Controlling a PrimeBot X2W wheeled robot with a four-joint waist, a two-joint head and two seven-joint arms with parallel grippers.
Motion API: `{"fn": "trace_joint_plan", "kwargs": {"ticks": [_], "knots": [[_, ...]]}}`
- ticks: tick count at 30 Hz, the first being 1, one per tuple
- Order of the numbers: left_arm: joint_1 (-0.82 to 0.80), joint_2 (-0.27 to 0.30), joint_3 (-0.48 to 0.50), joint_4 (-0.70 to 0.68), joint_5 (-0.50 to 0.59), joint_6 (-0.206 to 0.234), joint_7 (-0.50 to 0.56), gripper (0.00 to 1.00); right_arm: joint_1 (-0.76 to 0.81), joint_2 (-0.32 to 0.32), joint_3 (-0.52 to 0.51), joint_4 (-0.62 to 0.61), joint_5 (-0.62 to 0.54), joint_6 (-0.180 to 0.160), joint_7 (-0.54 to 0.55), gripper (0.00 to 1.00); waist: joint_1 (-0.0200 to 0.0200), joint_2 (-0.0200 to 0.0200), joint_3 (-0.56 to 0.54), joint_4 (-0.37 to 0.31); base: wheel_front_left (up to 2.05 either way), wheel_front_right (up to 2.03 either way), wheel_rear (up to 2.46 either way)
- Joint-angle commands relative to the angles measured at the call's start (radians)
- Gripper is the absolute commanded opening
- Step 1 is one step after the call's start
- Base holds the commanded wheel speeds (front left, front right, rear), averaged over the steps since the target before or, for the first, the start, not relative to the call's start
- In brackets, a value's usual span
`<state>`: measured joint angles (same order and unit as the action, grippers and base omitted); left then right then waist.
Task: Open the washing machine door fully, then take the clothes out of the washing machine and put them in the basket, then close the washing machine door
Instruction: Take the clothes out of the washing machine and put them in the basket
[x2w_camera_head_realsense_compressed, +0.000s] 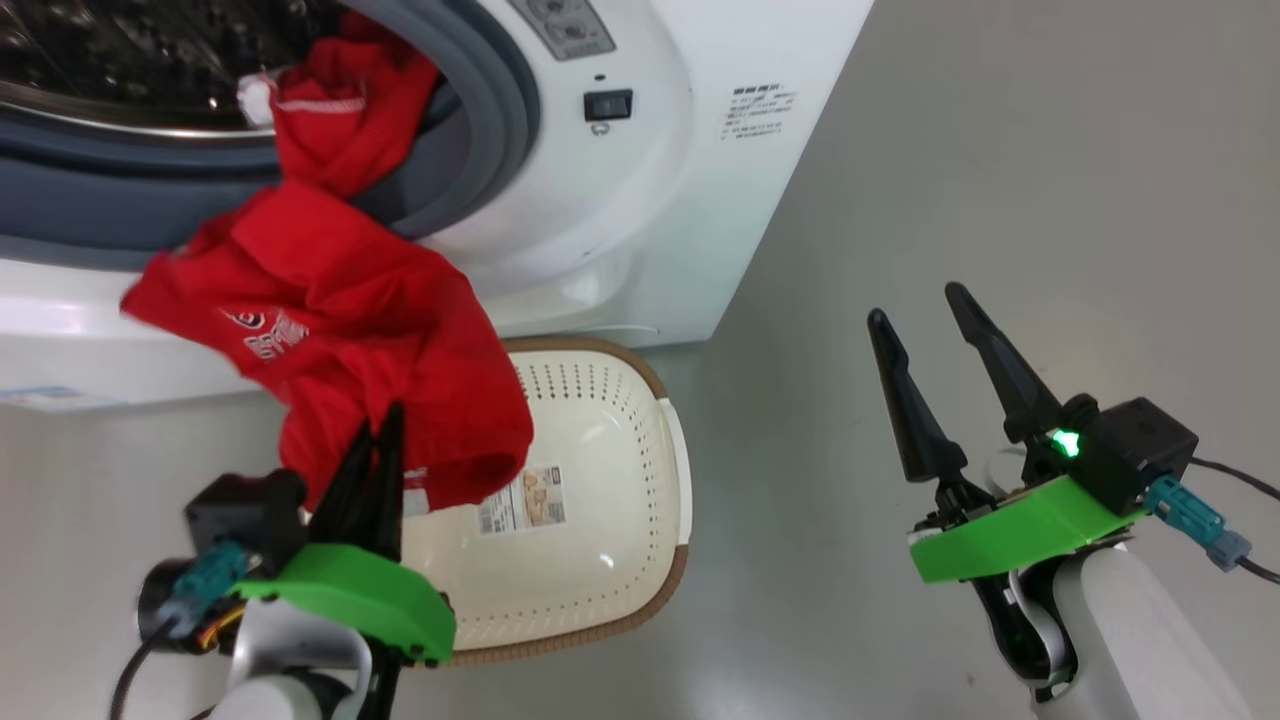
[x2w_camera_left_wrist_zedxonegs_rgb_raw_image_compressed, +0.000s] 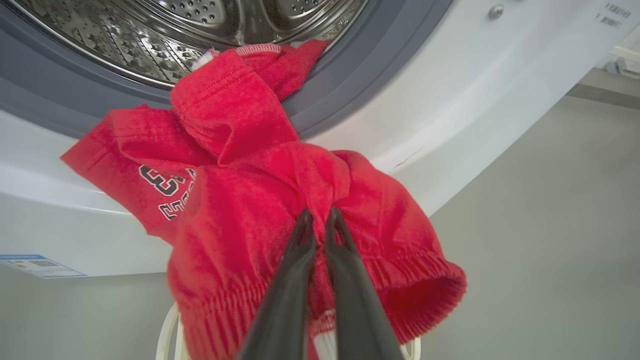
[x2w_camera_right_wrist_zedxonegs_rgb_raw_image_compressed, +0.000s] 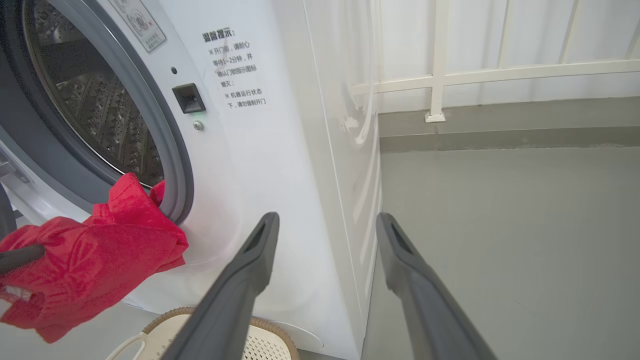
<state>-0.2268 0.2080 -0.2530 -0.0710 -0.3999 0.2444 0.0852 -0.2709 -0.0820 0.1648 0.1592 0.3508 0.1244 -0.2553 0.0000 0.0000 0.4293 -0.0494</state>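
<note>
The left end effector (x2w_camera_left_wrist_zedxonegs_rgb_raw_image_compressed: 320, 217) is closed on the red garment (x2w_camera_head_realsense_compressed: 340, 330), its two dark fingers pressed together with a bunched fold of the cloth between the tips. The garment hangs out of the washing machine (x2w_camera_head_realsense_compressed: 650, 200), draped over the lower front of the opening. Its far end trails back over the grey rubber seal (x2w_camera_head_realsense_compressed: 500, 120) into the mouth of the steel drum (x2w_camera_left_wrist_zedxonegs_rgb_raw_image_compressed: 150, 30). A strip of white trim shows there, and I cannot tell whether that upper red part is the same piece or a second one. Dark lettering is printed on the hanging cloth, and a ribbed hem droops at its near end.

The basket (x2w_camera_head_realsense_compressed: 610, 420) sits on the grey floor (x2w_camera_head_realsense_compressed: 1000, 150) just in front of the machine. It has nothing in it but the paper label (x2w_camera_head_realsense_compressed: 522, 500) on its bottom. The near end of the garment hangs over the basket's left part without lying in it.

Off to the right, well apart from the basket and the cloth, the right end effector (x2w_camera_head_realsense_compressed: 917, 305) hovers over the floor. Its fingers are spread wide and hold nothing. A small blue label (x2w_camera_left_wrist_zedxonegs_rgb_raw_image_compressed: 30, 265) shows low on the machine's front at the left.
</note>
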Motion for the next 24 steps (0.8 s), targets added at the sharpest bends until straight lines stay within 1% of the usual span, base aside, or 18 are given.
{"fn": "trace_joint_plan", "kwargs": {"ticks": [1, 6, 15, 20, 24], "knots": [[-0.047, 0.005, 0.026, 0.043, -0.016, -0.015, 0.0, 0.0, -0.022, 0.007, 0.023, -0.028, 0.004, 0.006, -0.006, 1.0, 0.0, 0.0, 0.034, -0.004, 0.0, 0.0, 0.0], [-0.11, -0.012, 0.013, 0.21, -0.038, -0.05, -0.01, 0.0, -0.039, 0.007, 0.03, -0.025, 0.006, 0.006, -0.006, 1.0, 0.0, 0.0, 0.058, -0.009, 0.0, 0.0, 0.0], [-0.243, -0.038, 0.021, 0.575, -0.081, -0.124, -0.084, 0.0, -0.06, 0.008, 0.042, -0.026, 0.008, 0.006, -0.006, 1.0, 0.0, 0.0, 0.086, -0.028, 0.0, 0.0, 0.0], [-0.325, -0.058, 0.013, 0.779, -0.107, -0.179, -0.081, 0.0, -0.061, 0.006, 0.049, -0.02, 0.009, 0.006, -0.006, 1.0, 0.0, 0.0, 0.101, -0.035, 0.0, 0.0, 0.0], [-0.389, -0.069, 0.011, 0.94, -0.122, -0.2, -0.065, 0.0, -0.068, 0.005, 0.059, -0.02, 0.01, 0.006, -0.006, 1.0, 0.0, 0.0, 0.115, -0.046, 0.0, 0.0, 0.0]]}}
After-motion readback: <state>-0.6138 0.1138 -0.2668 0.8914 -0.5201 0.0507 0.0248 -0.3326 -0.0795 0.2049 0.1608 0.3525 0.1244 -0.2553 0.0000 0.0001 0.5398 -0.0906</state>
